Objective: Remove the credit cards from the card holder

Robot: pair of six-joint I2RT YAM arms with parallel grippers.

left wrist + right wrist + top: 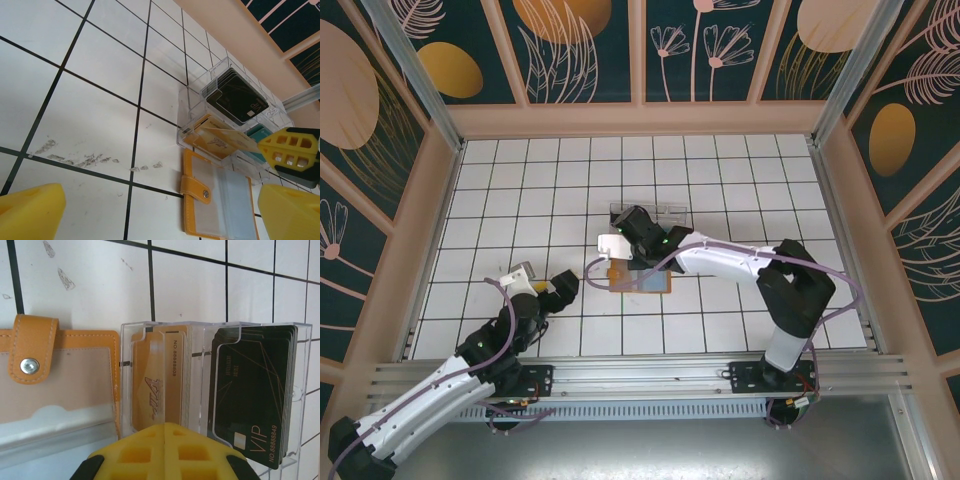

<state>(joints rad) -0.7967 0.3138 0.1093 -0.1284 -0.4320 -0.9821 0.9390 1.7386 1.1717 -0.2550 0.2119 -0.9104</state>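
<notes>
The tan-orange card holder (642, 278) lies open on the tiles, its pale inner pockets (235, 200) facing up and its snap strap (31, 357) folded over the edge. It touches a clear plastic tray (192, 115) that holds gold cards (155, 385) and black VIP cards (252, 390). My right gripper (636, 222) hangs over the tray's gold compartment. Its yellow fingers (290, 150) are pressed together (165, 430) on a gold card (225, 141) that juts out above the tray. My left gripper (560, 290) hovers above the table to the left of the holder, open (160, 220) and empty.
Teal cards (257, 135) show in another tray compartment behind the held card. Scuff marks (85, 160) lie on the white tiles left of the holder. Peach walls (640, 118) fence the table at the back and both sides.
</notes>
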